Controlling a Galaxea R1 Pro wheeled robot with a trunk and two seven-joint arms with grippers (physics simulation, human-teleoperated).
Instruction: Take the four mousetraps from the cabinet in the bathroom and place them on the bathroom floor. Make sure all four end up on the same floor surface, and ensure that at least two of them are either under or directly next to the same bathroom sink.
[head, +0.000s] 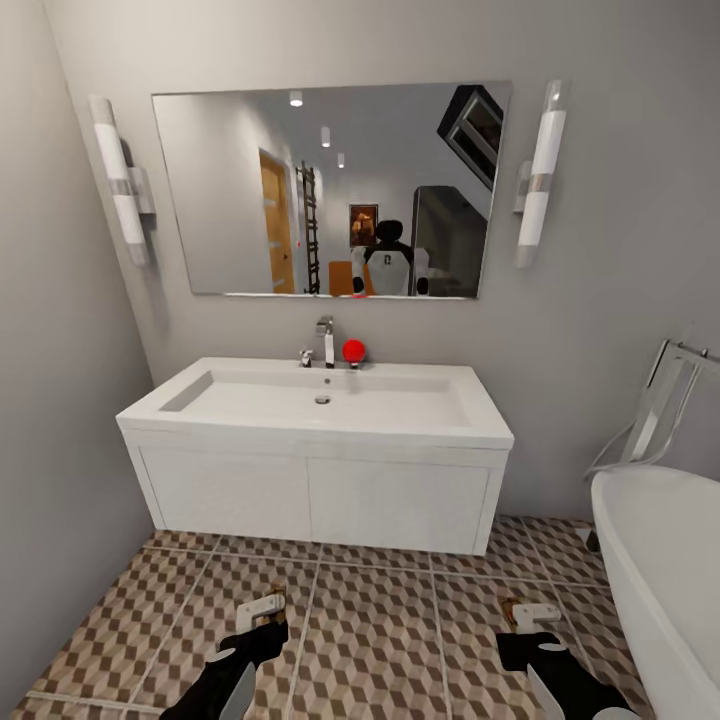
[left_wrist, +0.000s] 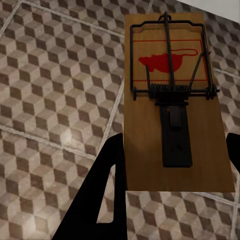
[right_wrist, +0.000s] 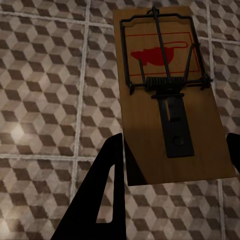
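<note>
Two mousetraps are in hand, one per arm, and neither has been set down yet. The left gripper (head: 262, 622) holds the left mousetrap (left_wrist: 172, 100) by its near end, one black finger (left_wrist: 107, 192) against one long edge and the tip of the other just visible at the opposite edge. The right gripper (head: 530, 628) holds the right mousetrap (right_wrist: 167, 95) the same way, its fingers closed on the board's near end. Both traps hang above the bathroom floor (head: 380, 640), in front of the white sink unit (head: 320, 480) and near it, with the bathtub (head: 660, 560) at the right.

By my reading the task is roughly at its midpoint at best: these two still have to go onto the tiles, under or right beside the sink, and no other traps show on the tiles in the head view, so the other two are probably still to be fetched from the cabinet.

Each board's long axis runs along its gripper's fingers, away from the robot toward the sink. The wire frame and red bait mark sit at the far end, the dark metal tongue at the near end, and both boards face up
</note>
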